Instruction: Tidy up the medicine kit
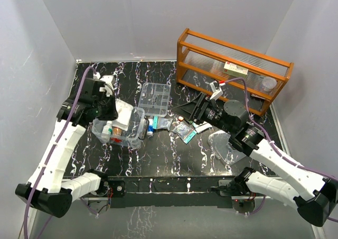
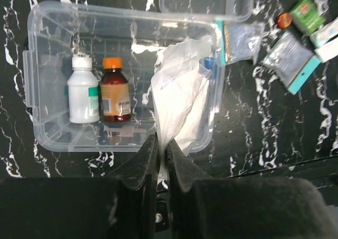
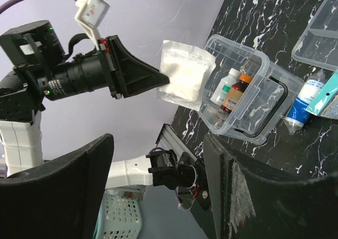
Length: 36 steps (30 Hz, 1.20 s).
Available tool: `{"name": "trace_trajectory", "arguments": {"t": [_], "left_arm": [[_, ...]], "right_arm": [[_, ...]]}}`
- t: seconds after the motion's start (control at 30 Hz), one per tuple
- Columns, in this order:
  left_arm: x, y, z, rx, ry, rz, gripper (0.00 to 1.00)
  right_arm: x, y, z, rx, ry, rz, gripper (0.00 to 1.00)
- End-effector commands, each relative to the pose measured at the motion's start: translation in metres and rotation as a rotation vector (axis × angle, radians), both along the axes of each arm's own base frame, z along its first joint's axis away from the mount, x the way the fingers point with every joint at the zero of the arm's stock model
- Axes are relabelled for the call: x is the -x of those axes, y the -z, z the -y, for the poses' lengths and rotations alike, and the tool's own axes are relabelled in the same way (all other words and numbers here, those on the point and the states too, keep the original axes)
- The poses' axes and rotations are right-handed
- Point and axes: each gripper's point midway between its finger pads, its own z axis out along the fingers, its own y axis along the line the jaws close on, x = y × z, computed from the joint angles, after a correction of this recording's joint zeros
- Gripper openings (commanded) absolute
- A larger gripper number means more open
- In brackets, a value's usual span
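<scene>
Left hand (image 2: pixel 161 146) clenched on a white packet (image 2: pixel 182 91), held in the air over the box. Right hand (image 1: pixel 185 112) released: fingers spread, nothing between them, mid-bench.

Bench (image 1: pixel 158 157), black marbled:
- orange rack (image 1: pixel 232 72), far right;
- medicine kit box (image 1: pixel 119 129), clear, left of centre, uncovered;
- its lid (image 1: pixel 227 146), near right;
- divided tray (image 1: pixel 156 98), just beyond the box;
- loose sachets (image 1: pixel 185 130), between box and lid.

In the box: white bottle (image 2: pixel 83 93) and brown bottle (image 2: pixel 115 93), side by side.
</scene>
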Motion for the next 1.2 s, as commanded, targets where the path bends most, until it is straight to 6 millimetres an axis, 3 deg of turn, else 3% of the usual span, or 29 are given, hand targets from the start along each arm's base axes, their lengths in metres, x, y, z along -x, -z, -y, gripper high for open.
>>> {"name": "trace_trajectory", "arguments": {"t": [0.0,0.1,0.3,0.53,0.77,1.03,1.17], "left_arm": [[0.007,0.025,-0.006,-0.079,0.049,-0.096,0.00],[0.002,0.040,0.002,-0.066,0.067,-0.144,0.00],[-0.007,0.072,-0.003,-0.126,0.042,-0.236,0.00],[-0.015,0.099,0.029,-0.001,0.121,-0.282,0.00],[-0.014,0.133,0.035,0.024,0.148,-0.304,0.00],[-0.009,0.141,0.030,0.005,0.143,-0.285,0.00],[-0.006,0.145,0.023,-0.031,0.105,-0.331,0.05]], "right_arm": [[-0.002,-0.011,0.008,-0.016,0.037,0.050,0.67],[-0.001,-0.010,0.010,-0.019,0.042,0.047,0.67],[0.002,-0.009,0.016,-0.025,0.060,0.047,0.67],[0.005,-0.007,0.019,-0.028,0.061,0.044,0.67],[0.006,-0.004,0.022,-0.033,0.070,0.039,0.67],[0.007,-0.004,0.023,-0.032,0.071,0.041,0.67],[0.007,-0.004,0.021,-0.035,0.066,0.037,0.67]]}}
